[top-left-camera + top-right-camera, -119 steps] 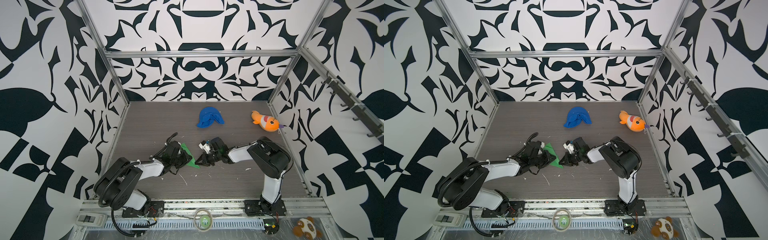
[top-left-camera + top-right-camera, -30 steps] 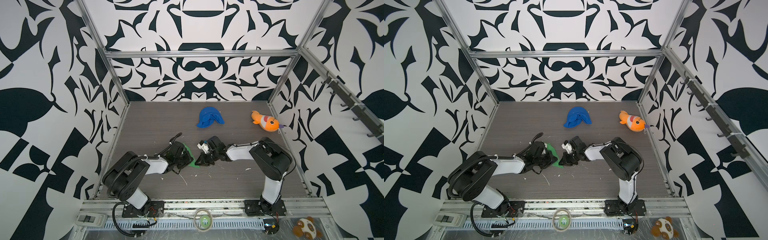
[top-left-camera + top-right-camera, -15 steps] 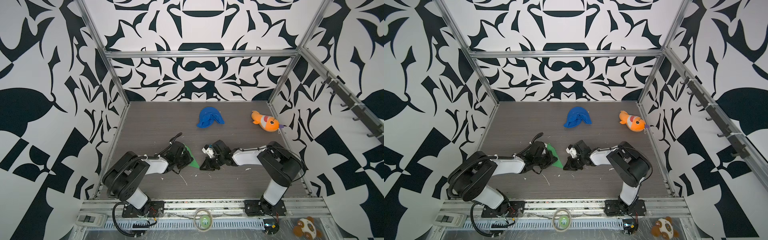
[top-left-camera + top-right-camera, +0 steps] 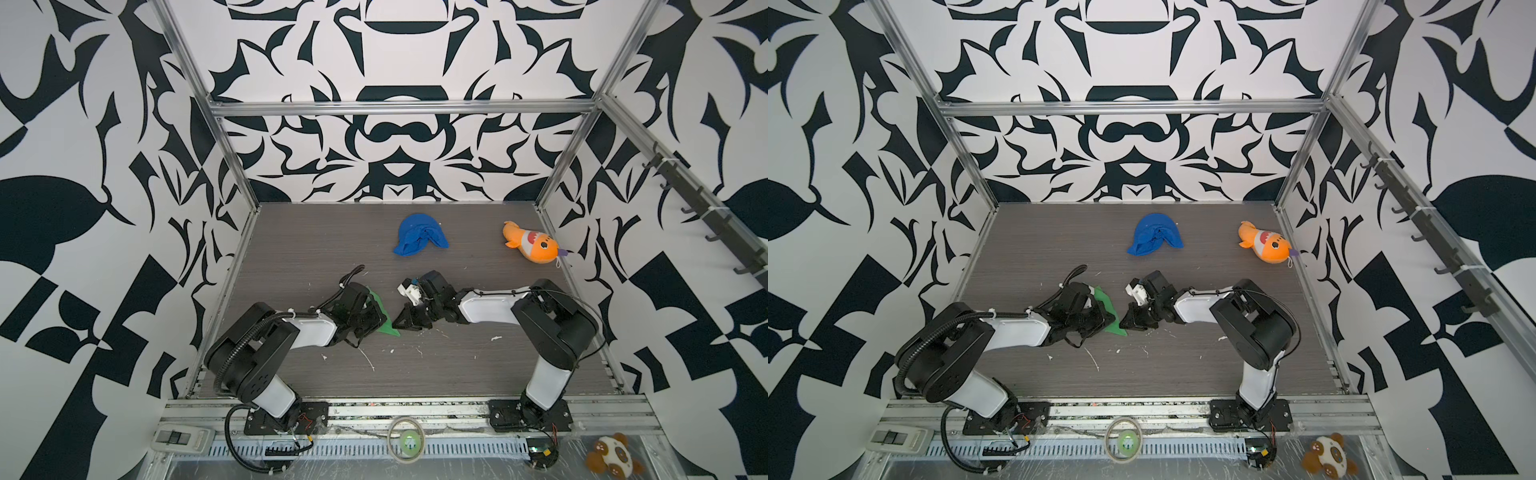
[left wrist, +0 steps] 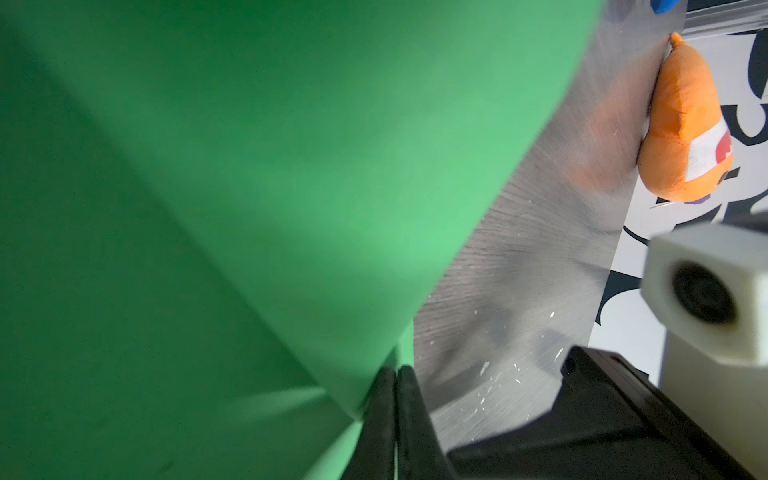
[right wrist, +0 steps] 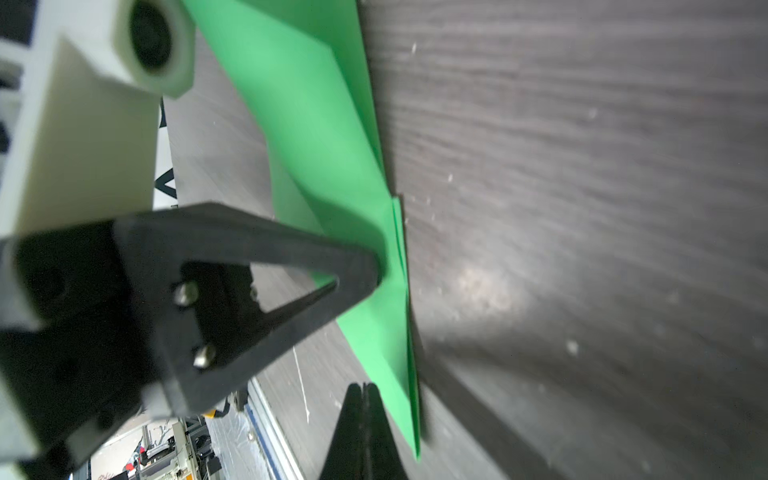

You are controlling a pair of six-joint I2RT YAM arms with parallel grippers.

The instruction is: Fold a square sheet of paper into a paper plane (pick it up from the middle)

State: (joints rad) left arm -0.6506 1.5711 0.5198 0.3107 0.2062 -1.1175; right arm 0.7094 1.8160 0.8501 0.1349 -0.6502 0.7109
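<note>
My right gripper (image 6: 365,386), fingers clenched on nothing, is coming back beside the pointed end of the green paper (image 6: 316,137) after drawing away, while my left gripper (image 5: 396,370) is pinching that paper close to the table (image 6: 582,208), so the creasing is probably continuing.

Paper plane (image 6: 316,137), green, creased lengthwise, runs along the dark wood-grain table (image 6: 582,166). Left gripper (image 6: 376,270): black triangular finger, tip against the paper's middle fold; white camera block (image 6: 104,83) behind it. Right gripper (image 6: 362,392): fingers pressed together, tips just beside the paper's narrow end. White flecks on table.
</note>
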